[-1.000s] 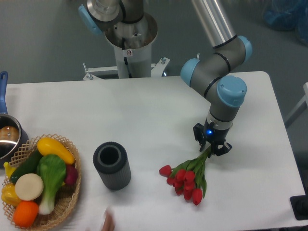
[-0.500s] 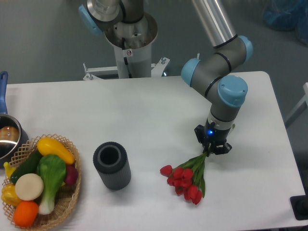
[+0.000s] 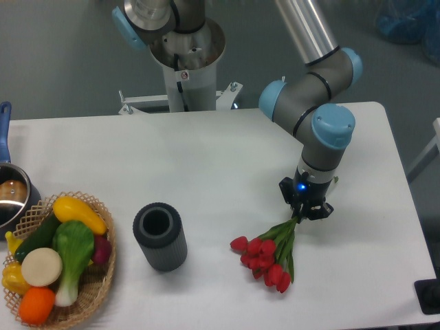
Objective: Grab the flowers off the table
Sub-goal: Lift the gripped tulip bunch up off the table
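Gripper (image 3: 303, 210) is pinching the stem end of the flowers (image 3: 269, 255), jaws closed on them, pointing down over the table (image 3: 206, 172), right of centre. Red buds are fanning out toward the near left w/ stems running up into the claw; can't tell if buds are touching the surface. Dark cylinder (image 3: 160, 236) is standing left of them, basket (image 3: 96, 289) w/ toy veg at near left edge

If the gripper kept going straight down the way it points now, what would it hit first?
The gripper points down and its jaws are already shut on the stems of the flowers. Straight below lies the white table, probably met first, though height is unclear.
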Controlling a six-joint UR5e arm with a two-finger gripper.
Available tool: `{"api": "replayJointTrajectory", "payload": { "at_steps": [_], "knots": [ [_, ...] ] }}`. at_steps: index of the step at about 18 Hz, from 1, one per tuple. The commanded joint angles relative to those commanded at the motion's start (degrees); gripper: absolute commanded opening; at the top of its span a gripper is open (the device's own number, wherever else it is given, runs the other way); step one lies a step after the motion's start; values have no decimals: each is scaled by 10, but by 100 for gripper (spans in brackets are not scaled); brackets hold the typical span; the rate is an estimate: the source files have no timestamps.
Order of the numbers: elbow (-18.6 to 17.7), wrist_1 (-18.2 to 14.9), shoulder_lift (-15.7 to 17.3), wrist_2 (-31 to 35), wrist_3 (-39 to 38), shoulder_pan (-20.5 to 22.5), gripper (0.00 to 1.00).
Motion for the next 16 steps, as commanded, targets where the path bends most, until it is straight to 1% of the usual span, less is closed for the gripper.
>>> {"api": "replayJointTrajectory", "payload": {
  "at_steps": [3, 5, 8, 9, 12, 16],
  "knots": [
    [17, 1, 9, -60, -32, -1, 17],
    [24, 2, 29, -107, -62, 0, 17],
    [39, 2, 48, -146, -96, -4, 17],
    [43, 3, 59, -170, -106, -4, 17],
    [44, 3, 76, -226, -139, -4, 17],
    [47, 4, 91, -259, -169, -2, 17]
  ]
}}
